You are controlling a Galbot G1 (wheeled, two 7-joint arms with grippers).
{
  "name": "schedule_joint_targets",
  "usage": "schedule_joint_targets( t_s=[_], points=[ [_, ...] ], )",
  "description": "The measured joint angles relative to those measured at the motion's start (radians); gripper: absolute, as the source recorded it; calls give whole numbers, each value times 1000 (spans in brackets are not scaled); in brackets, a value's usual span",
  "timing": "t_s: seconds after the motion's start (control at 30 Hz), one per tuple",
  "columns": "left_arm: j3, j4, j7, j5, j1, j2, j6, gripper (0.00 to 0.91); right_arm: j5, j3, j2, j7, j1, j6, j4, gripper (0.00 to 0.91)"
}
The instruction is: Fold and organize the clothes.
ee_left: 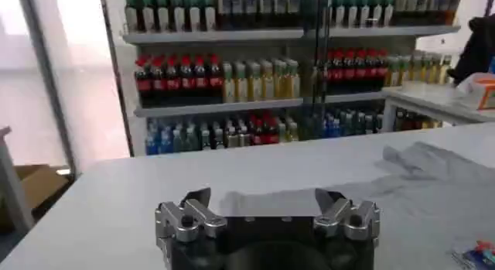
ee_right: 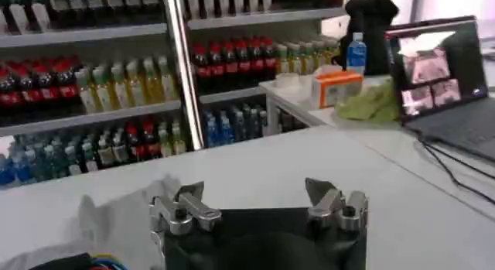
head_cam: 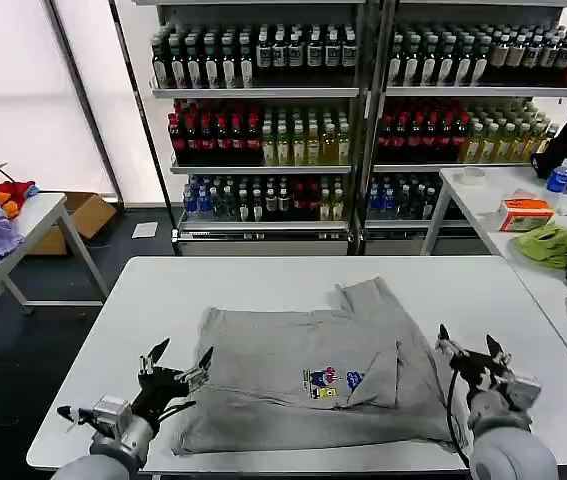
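A light grey shirt (head_cam: pixel 313 378) is seen spread on a white surface (head_cam: pixel 263 285), lying toward the near edge and reaching from the left of centre almost to the near right corner. A small multicoloured chest print (head_cam: pixel 330 381) is turned upward near the shirt's middle, and one part of the cloth is already laid over toward the far right, so that a layered flap is formed there. The left end effector (head_cam: pixel 176 368) is held just beside the shirt's near left edge, above the near left part of the surface, with its fingers spread apart and nothing gripped between them. The right end effector (head_cam: pixel 466 347) is held at the shirt's right edge, close to the near right corner of the surface, likewise released and empty. In the left wrist view the spread fingers of the left end effector (ee_left: pixel 263 200) are shown over bare surface, with grey cloth further off. The step in hand is judged to be an early one: the shirt is partly arranged but no tidy fold has been made, and both end effectors appear to be placed for a grasp. For the next move, the shirt's outer edges would probably need to be pinched at both sides and carried toward the middle, with the cloth kept flat so that no wrinkles are dragged in.
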Motion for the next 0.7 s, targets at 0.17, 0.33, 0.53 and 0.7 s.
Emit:
schedule_joint_targets(
  t_s=[0.17,0.33,0.53,0.7],
  points=[
    [30,87,27,-26,-112,34,18,907,9,-116,-15,-8,186,-24,-149,907],
    [65,181,52,-60,-221,60,43,907,23,-219,-22,-28,345,-36,-300,907],
    [104,288,65,-94,-334,62,67,907,37,-302,-14,-53,497,-50,-454,907],
    [137,379,66,-102,-418,53,73,907,34,-335,6,-66,580,-55,-556,907]
  ],
)
